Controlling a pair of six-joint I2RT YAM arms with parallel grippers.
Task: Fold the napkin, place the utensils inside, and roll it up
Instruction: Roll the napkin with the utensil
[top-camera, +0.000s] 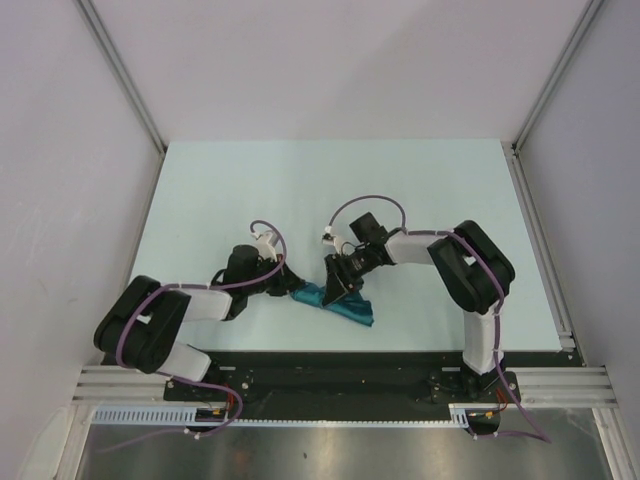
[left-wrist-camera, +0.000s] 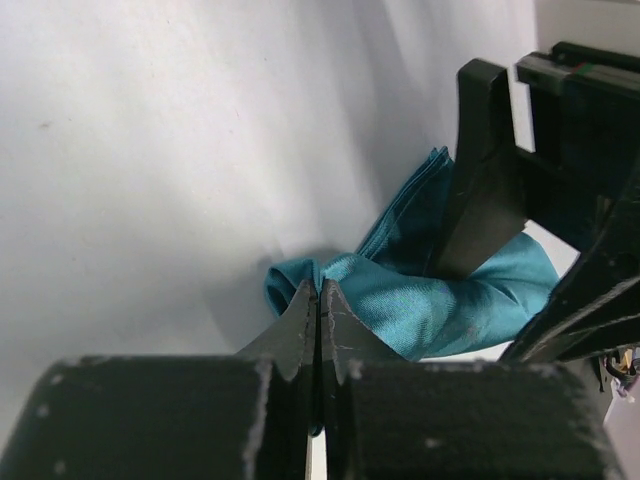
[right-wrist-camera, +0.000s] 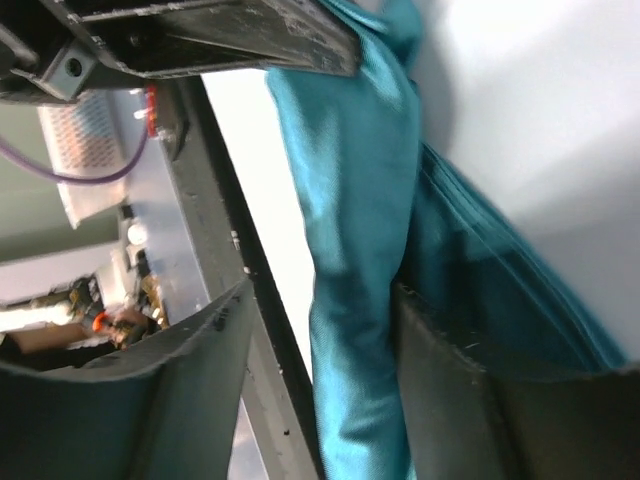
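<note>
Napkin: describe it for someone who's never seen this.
On the pale table, look near its front edge. The napkin is the bunched teal cloth, pinched by the left pincer, with the right pincer open around it. Nothing else is fabric.

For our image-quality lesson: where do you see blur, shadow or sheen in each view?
Top external: evenly lit, sharp. Left wrist: the black left gripper fingers blur close up; the teal shiny cloth napkin shadows the pale table. Right wrist: near black right gripper fingers soft; napkin shows sheen.
</note>
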